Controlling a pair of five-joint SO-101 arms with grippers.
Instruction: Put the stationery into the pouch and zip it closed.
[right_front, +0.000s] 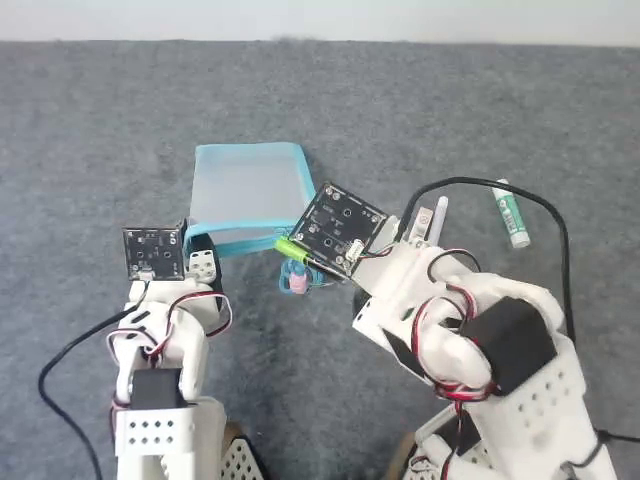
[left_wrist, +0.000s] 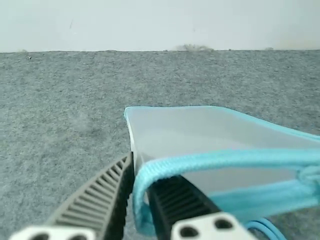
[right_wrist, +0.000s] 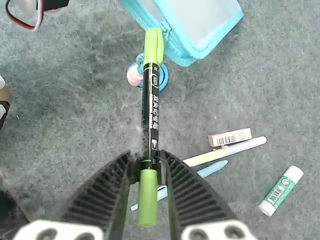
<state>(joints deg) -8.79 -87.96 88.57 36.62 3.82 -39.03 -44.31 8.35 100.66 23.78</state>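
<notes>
The light-blue translucent pouch (right_front: 245, 190) is tilted up off the grey carpet. My left gripper (left_wrist: 140, 176) is shut on the blue trim at the pouch's near left corner (right_front: 200, 245). My right gripper (right_wrist: 148, 161) is shut on a black marker with green caps (right_wrist: 151, 105). The marker's far green cap (right_front: 290, 247) is in the air near the pouch's zipper edge. A pink charm on a blue cord (right_wrist: 133, 75) lies beside the marker, just off the pouch's corner.
To the right of the pouch lie an eraser (right_wrist: 229, 137), a pale yellow-white pen (right_wrist: 225, 151), a light-blue pen (right_wrist: 210, 169) and a green-and-white glue stick (right_front: 511, 215). A black cable (right_front: 530, 205) arcs over the right arm. Bare carpet stretches beyond the pouch.
</notes>
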